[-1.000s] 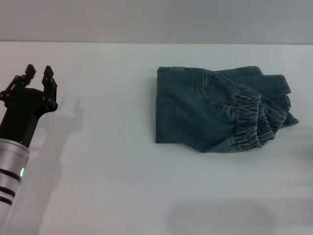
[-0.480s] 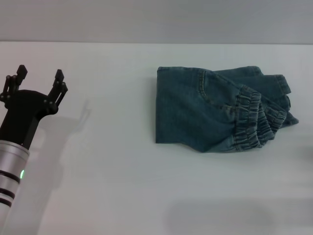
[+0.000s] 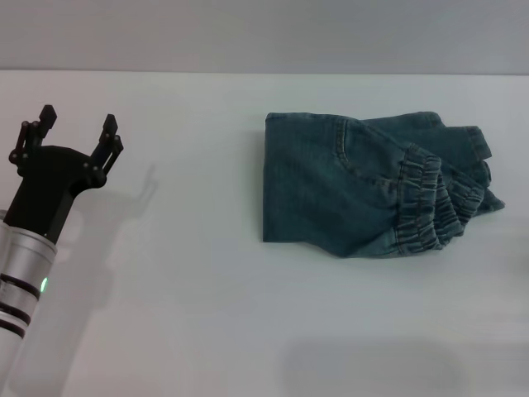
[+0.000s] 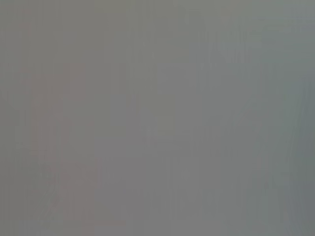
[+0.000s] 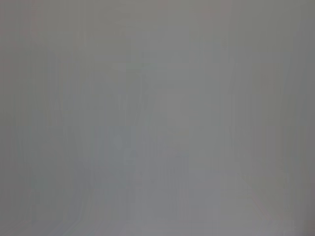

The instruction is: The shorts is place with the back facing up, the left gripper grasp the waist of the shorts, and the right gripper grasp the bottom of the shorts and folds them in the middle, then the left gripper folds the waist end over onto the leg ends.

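Observation:
The blue-green denim shorts (image 3: 347, 190) lie folded on the white table (image 3: 190, 273), right of centre in the head view. Their puckered elastic waist (image 3: 426, 207) rests on top toward the right, over the leg ends (image 3: 467, 149), which peek out at the far right. My left gripper (image 3: 76, 128) hovers far to the left of the shorts, open and empty, on its black, white and silver arm. The right gripper is out of view. Both wrist views show only a plain grey surface.
The table's far edge (image 3: 264, 73) meets a grey wall at the back. Bare white tabletop lies between the left gripper and the shorts and along the front.
My left gripper has opened wider and shifted slightly to the right. The shorts have not moved.

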Controlling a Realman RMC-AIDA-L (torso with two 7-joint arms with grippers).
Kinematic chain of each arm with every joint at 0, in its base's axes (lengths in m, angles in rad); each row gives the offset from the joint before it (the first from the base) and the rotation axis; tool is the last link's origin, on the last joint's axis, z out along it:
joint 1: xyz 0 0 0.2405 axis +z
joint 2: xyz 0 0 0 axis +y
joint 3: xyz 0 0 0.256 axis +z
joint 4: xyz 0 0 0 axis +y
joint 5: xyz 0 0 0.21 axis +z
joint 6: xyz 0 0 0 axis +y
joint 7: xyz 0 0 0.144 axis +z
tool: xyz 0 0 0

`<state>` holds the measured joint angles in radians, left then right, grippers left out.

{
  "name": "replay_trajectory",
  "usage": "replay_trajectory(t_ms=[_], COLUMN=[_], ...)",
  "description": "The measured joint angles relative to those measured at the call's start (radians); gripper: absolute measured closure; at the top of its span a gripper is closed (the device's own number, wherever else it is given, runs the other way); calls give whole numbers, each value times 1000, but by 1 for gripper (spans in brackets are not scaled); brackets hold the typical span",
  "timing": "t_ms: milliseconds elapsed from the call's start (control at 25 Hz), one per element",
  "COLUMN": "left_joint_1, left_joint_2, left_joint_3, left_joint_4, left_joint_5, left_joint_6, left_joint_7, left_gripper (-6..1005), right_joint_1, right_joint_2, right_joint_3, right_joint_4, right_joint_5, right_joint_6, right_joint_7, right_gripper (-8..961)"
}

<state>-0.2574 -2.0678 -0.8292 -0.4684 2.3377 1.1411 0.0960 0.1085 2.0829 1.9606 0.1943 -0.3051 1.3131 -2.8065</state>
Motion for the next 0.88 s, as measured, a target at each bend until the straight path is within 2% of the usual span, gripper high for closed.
replay_trajectory(t_ms=[200, 880], left_joint_1=[-20, -37], left_joint_2=[0, -3], left_joint_3=[-4, -22], left_joint_4=[18, 27], left_joint_5=[-6, -8], left_joint_6=[0, -9], left_joint_7=[-5, -9], left_gripper=[165, 166], right_joint_1=[0, 9], right_joint_2=[3, 1], right_joint_3=[0, -6], right_joint_4=[-4, -13], right_joint_5=[15, 29], right_joint_6=[59, 52], right_joint_7=[-41, -42], right_gripper=[401, 394])
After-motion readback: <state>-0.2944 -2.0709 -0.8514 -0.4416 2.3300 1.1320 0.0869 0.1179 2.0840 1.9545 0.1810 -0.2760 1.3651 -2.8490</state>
